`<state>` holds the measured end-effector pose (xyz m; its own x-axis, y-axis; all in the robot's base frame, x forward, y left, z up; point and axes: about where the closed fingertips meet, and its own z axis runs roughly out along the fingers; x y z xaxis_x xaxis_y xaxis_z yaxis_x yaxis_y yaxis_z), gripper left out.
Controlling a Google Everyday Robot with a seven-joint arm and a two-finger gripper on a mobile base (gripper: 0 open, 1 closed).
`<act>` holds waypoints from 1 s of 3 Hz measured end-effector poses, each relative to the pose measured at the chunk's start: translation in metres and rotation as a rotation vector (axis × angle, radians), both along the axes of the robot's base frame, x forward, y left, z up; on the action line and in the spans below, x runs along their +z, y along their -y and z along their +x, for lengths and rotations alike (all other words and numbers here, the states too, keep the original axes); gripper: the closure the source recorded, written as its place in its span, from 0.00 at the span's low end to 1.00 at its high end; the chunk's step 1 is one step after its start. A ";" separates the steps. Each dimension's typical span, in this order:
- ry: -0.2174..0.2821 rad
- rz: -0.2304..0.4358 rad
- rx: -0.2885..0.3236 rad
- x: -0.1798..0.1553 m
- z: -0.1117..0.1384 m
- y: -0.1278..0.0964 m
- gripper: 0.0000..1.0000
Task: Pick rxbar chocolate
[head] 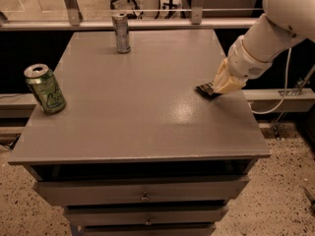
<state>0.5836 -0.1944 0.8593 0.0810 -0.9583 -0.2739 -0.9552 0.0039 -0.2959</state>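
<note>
Grasping looks to be the step in hand. The pincer is down at the right side of the counter, near its right edge, at the end of the white arm that reaches in from the upper right. The rxbar chocolate lies right under the pincer's tip. Only the bar's dark left end shows beyond the tip, and the rest is covered. The pincer is already pinching the wrapper, but it cannot be told whether the bar lies flat or is tipped up.

The green can stands well apart at the left edge, and the slim silver can stands at the far side, so neither crowds the work.

The next move probably calls for keeping a firm hold across the thin bar, then a straight lift off the counter. The glossy wrapper may slip, so a slow rise seems wise.
</note>
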 end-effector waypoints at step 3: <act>0.027 0.016 0.008 0.002 0.006 -0.002 0.30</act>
<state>0.5899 -0.1920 0.8617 0.0963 -0.9531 -0.2868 -0.9469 0.0011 -0.3216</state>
